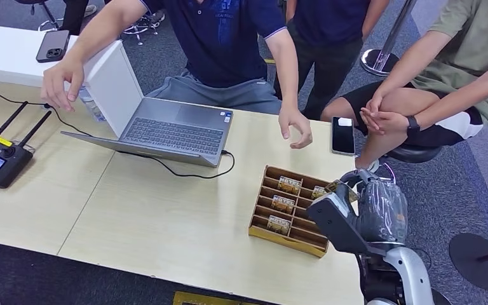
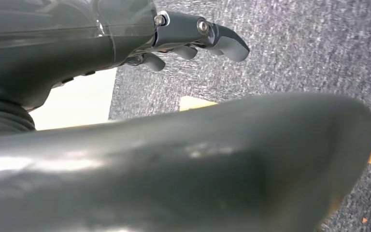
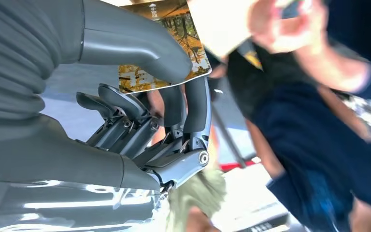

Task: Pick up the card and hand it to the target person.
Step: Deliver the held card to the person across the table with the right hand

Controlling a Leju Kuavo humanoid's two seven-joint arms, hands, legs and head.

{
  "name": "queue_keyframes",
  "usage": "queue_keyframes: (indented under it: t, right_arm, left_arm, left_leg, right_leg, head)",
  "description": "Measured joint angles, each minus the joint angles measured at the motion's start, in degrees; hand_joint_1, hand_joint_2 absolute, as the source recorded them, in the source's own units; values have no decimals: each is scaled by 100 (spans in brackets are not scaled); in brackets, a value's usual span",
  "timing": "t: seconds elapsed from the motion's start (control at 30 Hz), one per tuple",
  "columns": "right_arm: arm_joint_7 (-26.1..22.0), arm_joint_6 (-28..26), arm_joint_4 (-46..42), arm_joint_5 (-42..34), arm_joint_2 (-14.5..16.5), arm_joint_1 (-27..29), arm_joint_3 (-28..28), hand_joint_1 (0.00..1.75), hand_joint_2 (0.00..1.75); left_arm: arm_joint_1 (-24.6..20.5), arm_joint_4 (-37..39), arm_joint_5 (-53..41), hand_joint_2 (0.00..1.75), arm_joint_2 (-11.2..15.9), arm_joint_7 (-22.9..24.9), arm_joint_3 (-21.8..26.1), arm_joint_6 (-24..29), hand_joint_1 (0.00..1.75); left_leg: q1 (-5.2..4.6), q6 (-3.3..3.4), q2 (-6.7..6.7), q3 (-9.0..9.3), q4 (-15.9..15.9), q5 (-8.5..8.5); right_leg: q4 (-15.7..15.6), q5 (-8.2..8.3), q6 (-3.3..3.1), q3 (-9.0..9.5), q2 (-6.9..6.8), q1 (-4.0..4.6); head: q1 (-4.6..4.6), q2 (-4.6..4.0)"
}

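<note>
The right hand (image 3: 145,121) pinches the card (image 3: 164,48) between thumb and fingers (image 3: 198,106), lifted above the slotted tray (image 1: 289,238) at the surface's (image 1: 165,222) right edge. A person's open hand (image 1: 295,127) hovers beyond. The left hand's (image 2: 183,38) fingers curl loosely over floor, holding nothing.

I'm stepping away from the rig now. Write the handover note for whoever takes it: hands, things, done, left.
Right hand: pinches a card between thumb and fingers, raised at the table's right end beside the wooden card rack.
Left hand: holds nothing, fingers apart, hanging over grey carpet.
Things: more cards stand in the rack's slots. A person in a dark blue shirt sits across the table, one hand hovering above the table beyond the rack.
Done: card picked up.
Left: carry the card to the target person and release it into their hand.
</note>
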Motion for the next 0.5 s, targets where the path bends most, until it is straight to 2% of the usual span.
queue_keyframes:
  t: [0.27,0.5]
  right_arm:
    - [-704,-354,99,-726,316,-431,-73,175,175]
    - [-909,-464,425,-916,582,-732,-76,175,175]
  left_arm:
    - [-6,0,-153,0,0,-86,0,-120,0]
    - [-11,0,-157,0,0,-84,0,-143,0]
  left_leg:
    - [0,0,2,1,0,2]
    - [0,2,0,-2,0,4]
  right_leg:
    - [1,2,-1,2,2,0]
    - [1,2,-1,1,-1,0]
  head:
    - [-1,0]
    - [-1,0]
